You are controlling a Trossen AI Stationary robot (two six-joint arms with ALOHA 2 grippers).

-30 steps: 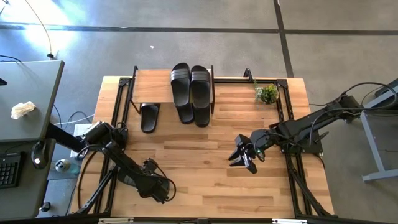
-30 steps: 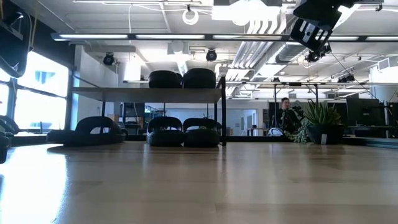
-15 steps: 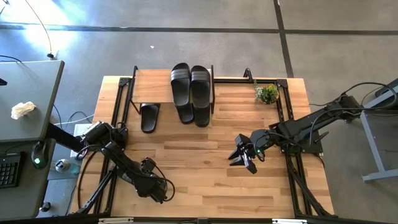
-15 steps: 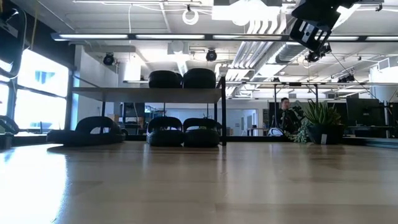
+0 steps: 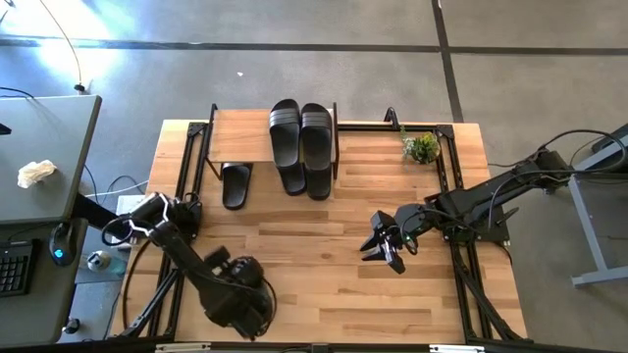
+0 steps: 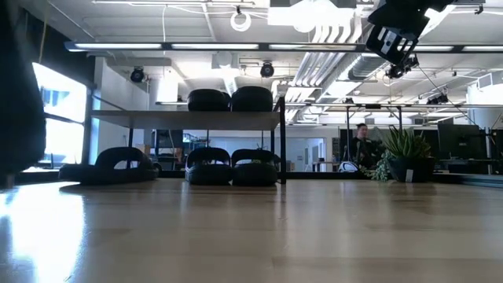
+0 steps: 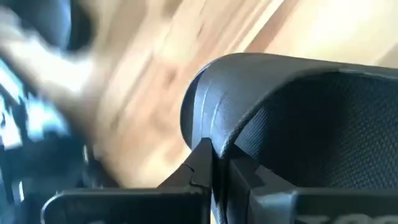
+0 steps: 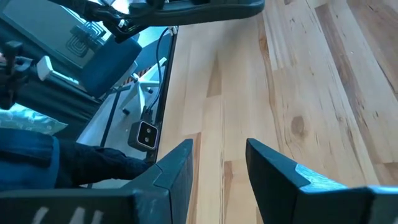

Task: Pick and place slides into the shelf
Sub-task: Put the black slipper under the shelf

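My left gripper (image 5: 240, 299) is at the table's near left and shut on a black slide (image 7: 292, 106). That slide shows best in the left wrist view. The shelf (image 5: 240, 135) stands at the far edge. Two slides (image 6: 229, 100) lie side by side on its top board. Two more (image 6: 232, 166) rest on the table under it, and another (image 5: 235, 184) sticks out from under it on the left. My right gripper (image 5: 373, 245) hangs open above the table's right half, with nothing between its fingers (image 8: 180, 162). My left gripper pinches the curved edge of the slide's strap (image 7: 208, 134) between its two shut fingers (image 7: 199, 168). The strap arches away beyond the fingers, its mesh lining showing. I cannot tell whether the sole is clear of the table.
A small potted plant (image 5: 421, 147) stands at the far right corner. A grey desk (image 5: 44, 167) lies beyond the table's left edge. A person (image 6: 361, 145) sits far back in the room. Bare wood (image 5: 314, 265) spans the middle between the arms.
My left arm has swung at the near left corner. Its end now shows larger in the high view and a little farther from the left edge. In the low view a dark mass has come up along the left side. My right arm has kept still.
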